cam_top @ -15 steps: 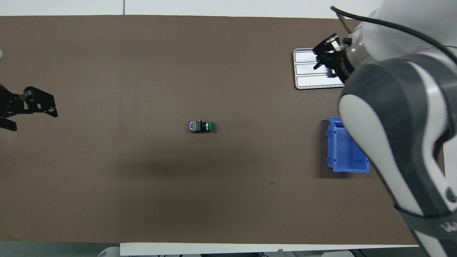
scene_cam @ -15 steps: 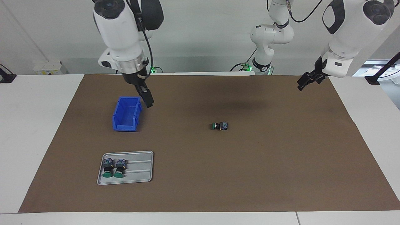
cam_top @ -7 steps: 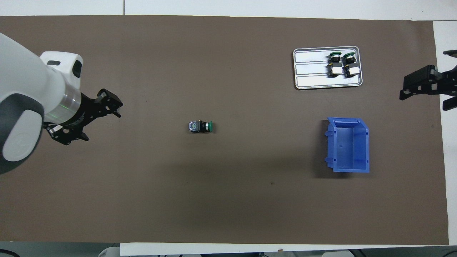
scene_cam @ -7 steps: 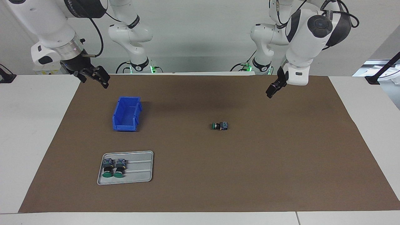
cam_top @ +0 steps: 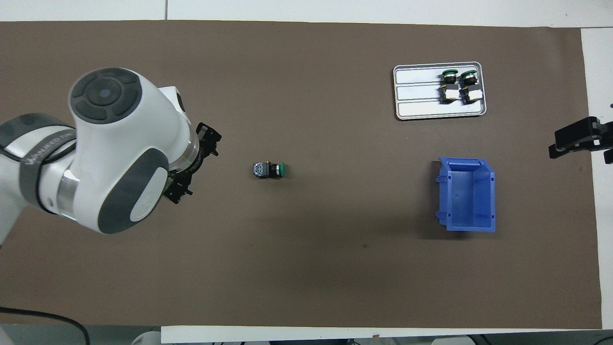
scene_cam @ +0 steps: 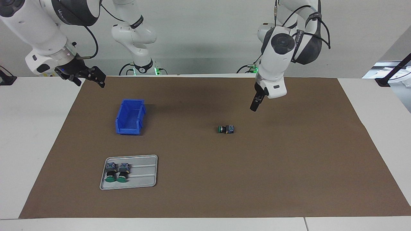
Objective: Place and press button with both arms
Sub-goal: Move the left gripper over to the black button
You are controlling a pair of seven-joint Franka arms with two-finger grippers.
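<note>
One button (scene_cam: 225,129) lies on its side in the middle of the brown mat, its green cap toward the right arm's end; it also shows in the overhead view (cam_top: 269,170). My left gripper (scene_cam: 253,108) hangs in the air, pointing down over the mat beside the button, toward the left arm's end (cam_top: 198,165). My right gripper (scene_cam: 90,81) is open and empty, raised over the mat's edge at the right arm's end (cam_top: 582,146). Two more buttons (scene_cam: 117,171) lie side by side in the grey tray (scene_cam: 143,175).
A blue bin (scene_cam: 130,117), open at the top, stands on the mat between the tray and the robots, also seen in the overhead view (cam_top: 467,196). The tray (cam_top: 416,103) with its two buttons (cam_top: 459,86) lies farther from the robots.
The left arm has swung in from the left arm's end of the table and come down beside the button. The right gripper has left the bin and tray area for the mat's edge. The button has not moved.
</note>
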